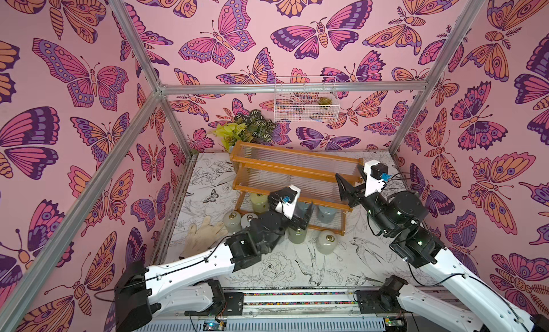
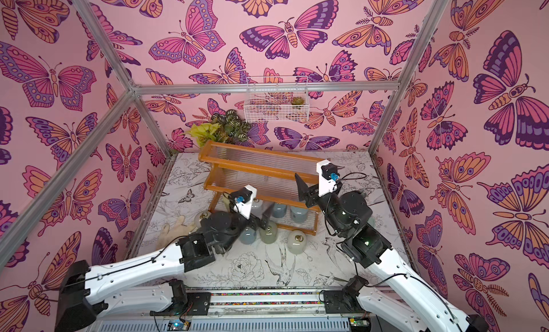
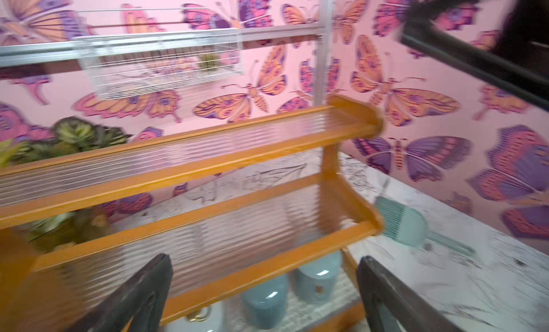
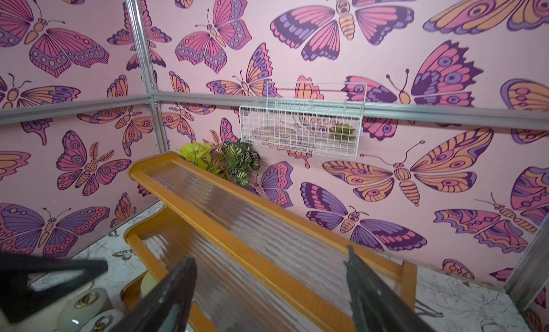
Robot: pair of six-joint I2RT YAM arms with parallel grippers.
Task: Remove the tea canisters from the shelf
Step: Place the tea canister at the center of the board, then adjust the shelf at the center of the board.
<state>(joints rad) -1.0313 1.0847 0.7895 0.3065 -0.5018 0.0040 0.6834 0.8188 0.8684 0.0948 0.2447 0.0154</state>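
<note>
Nearest us, the left arm's white link [image 1: 190, 265] and the right arm's [image 1: 475, 286] reach in over the white tabletop printed with black bird and flower drawings [image 1: 371, 256]. Just past its bare front we count 5 small glossy tea canisters with gold ring-pull lids standing off the rack: 2 white ones [image 1: 232, 222] beside a cream fabric glove [image 1: 205, 234], a light blue one [image 2: 248, 236], a sage green one [image 2: 269, 232] and a paler green one [image 2: 296, 241].

Next comes the left gripper [image 3: 264, 257], jaws spread wide and holding nothing, at the front of the lowest tier. The shelf [image 1: 297, 167], a 3-tier stepped rack of orange-brown wood and ribbed clear plastic, holds what we take to be 4 canisters on that tier: a yellow-green one [image 1: 259, 201], a white one [image 3: 202, 315] and 2 light blue ones [image 3: 264, 303].

Farther in, the right gripper [image 4: 269, 256] hangs above the upper tiers near the rack's right end, jaws apart with nothing between them; both upper tiers show bare. Behind stands a leafy plant [image 1: 252, 128], and a white wire basket [image 1: 306, 115] hangs from the wall rail.

We judge the task a little over half done: 5 out, 4 left, all tucked low under the middle tier.
</note>
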